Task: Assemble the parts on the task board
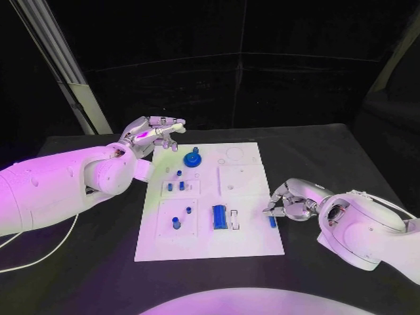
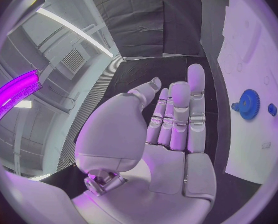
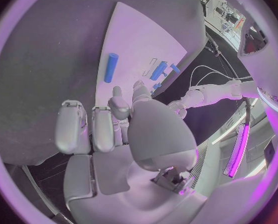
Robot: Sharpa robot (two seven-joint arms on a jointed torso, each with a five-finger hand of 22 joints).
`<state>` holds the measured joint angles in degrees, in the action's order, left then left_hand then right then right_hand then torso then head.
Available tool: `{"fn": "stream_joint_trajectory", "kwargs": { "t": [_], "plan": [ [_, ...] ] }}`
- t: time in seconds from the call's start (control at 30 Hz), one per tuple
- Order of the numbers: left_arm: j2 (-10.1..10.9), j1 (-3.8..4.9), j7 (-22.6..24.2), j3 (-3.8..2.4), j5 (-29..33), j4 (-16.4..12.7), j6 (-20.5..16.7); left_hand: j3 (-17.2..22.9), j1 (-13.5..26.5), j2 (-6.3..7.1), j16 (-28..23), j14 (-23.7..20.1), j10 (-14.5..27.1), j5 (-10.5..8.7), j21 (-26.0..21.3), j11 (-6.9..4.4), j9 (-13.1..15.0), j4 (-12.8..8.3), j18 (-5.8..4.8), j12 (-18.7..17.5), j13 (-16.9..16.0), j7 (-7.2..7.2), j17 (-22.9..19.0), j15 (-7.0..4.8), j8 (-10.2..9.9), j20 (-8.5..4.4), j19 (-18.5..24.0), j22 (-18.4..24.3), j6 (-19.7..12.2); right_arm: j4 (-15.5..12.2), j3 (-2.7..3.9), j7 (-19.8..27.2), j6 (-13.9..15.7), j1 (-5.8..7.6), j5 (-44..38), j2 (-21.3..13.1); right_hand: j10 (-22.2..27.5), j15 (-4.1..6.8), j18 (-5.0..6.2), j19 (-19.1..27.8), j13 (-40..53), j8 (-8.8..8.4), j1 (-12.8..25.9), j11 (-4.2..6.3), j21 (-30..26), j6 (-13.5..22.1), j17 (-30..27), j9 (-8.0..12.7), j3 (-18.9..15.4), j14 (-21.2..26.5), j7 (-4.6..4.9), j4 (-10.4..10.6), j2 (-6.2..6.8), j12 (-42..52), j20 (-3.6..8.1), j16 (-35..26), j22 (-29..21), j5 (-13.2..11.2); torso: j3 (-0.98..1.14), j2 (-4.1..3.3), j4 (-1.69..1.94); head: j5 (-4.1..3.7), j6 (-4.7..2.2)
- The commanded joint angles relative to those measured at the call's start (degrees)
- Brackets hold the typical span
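Note:
The white task board [image 1: 251, 187] lies mid-table. At its far end a blue gear [image 1: 192, 158] stands on it, with small blue pegs [image 1: 179, 173] closer in and a blue block [image 1: 218, 217] toward the near end. My left hand [image 1: 151, 134] hovers over the board's far left corner, fingers [image 2: 176, 114] stretched out and holding nothing; the gear [image 2: 248, 104] lies off to its side. At the board's right edge my right hand [image 1: 291, 202] is loosely curled, and a blue peg [image 1: 272, 222] lies just beyond its fingertips [image 3: 117, 95], apart from them. That peg [image 3: 110, 67] lies flat on the board.
Black tabletop [image 1: 342, 157] surrounds the board. A pale post [image 1: 73, 79] leans behind the table's far left corner. A white cable [image 1: 21, 259] trails under my left arm.

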<state>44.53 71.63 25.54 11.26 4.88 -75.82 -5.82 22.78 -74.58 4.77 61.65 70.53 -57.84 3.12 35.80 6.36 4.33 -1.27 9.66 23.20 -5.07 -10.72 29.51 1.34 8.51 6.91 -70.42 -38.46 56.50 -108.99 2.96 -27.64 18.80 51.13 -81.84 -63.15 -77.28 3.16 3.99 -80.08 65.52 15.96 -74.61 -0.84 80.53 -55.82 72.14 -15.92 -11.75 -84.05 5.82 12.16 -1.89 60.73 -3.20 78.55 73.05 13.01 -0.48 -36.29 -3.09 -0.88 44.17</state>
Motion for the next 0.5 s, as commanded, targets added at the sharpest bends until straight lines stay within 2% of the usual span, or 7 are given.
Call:
{"fn": "stream_joint_trajectory", "kwargs": {
  "t": [0.03, 0.23, 0.4, 0.5],
  "plan": [
    [-0.01, -0.02, 0.2, -0.01, 0.13, -0.03, 0.74, -0.41, -0.13, -0.48, -0.17, -0.45, 0.56, 0.34, -0.16, -0.01, -0.05, -0.08, 0.79, 0.13, -0.07, 0.03, -0.06, -0.01, 0.33, 0.05, 0.26, 0.07, -0.46, 0.12, 0.04, -1.29, -1.15, 0.09, -5.91, -0.28, -0.27, -0.23, -0.08, -0.2, -0.15, -0.09, -0.35, -0.19, 0.24, -0.74, 0.09, 0.13, -0.64, -2.67, -0.14, 0.23, 0.15, -0.23, -0.25, -0.01, 0.16, 0.41, 0.03, -0.06, 0.0, -0.33, -0.11],
    [0.01, -0.1, 0.18, 0.02, 0.13, -0.07, 0.79, -0.41, -0.13, -0.48, -0.17, -0.45, 0.56, 0.34, -0.16, -0.01, -0.05, -0.08, 0.79, 0.13, -0.07, 0.03, -0.06, -0.01, 0.33, 0.05, 0.26, 0.07, -0.46, 0.88, 0.05, -2.58, -3.2, 0.08, -8.51, -0.11, -0.44, -0.01, -0.05, -0.17, -0.13, 0.47, 0.02, 0.11, 0.21, -2.07, 0.03, 0.01, -1.43, -2.65, -0.53, 0.99, 0.12, -0.27, -0.1, -0.09, 0.12, 0.52, 0.03, -0.12, 0.14, -0.36, 0.03],
    [0.08, -0.12, 0.15, 0.03, 0.13, -0.08, 0.78, -0.41, -0.13, -0.48, -0.17, -0.45, 0.56, 0.34, -0.16, -0.01, -0.05, -0.08, 0.79, 0.13, -0.07, 0.03, -0.06, -0.01, 0.33, 0.05, 0.26, 0.07, -0.46, 1.63, 0.04, -3.07, -5.97, 0.07, -9.13, 0.49, -0.46, 0.04, -0.05, -0.17, -0.13, 0.58, 0.11, 0.16, 0.21, -2.24, -0.01, -0.04, -1.61, -2.65, -0.59, 1.17, 0.13, -0.29, -0.06, -0.12, 0.13, 0.45, -0.06, -0.07, 0.16, -0.36, 0.2],
    [0.12, -0.13, 0.13, 0.03, 0.13, -0.09, 0.81, -0.41, -0.13, -0.48, -0.17, -0.45, 0.56, 0.34, -0.16, -0.01, -0.05, -0.08, 0.79, 0.13, -0.07, 0.03, -0.06, -0.01, 0.33, 0.05, 0.26, 0.07, -0.46, 1.97, 0.04, -3.23, -7.72, 0.06, -9.28, 1.11, -0.45, 0.06, -0.04, -0.14, -0.17, 0.63, 0.16, 0.19, 0.19, -2.3, -0.01, -0.05, -1.71, -2.65, -0.62, 1.26, 0.15, -0.35, -0.04, -0.12, 0.09, 0.38, -0.04, -0.1, 0.12, -0.22, 0.3]
  ]
}}
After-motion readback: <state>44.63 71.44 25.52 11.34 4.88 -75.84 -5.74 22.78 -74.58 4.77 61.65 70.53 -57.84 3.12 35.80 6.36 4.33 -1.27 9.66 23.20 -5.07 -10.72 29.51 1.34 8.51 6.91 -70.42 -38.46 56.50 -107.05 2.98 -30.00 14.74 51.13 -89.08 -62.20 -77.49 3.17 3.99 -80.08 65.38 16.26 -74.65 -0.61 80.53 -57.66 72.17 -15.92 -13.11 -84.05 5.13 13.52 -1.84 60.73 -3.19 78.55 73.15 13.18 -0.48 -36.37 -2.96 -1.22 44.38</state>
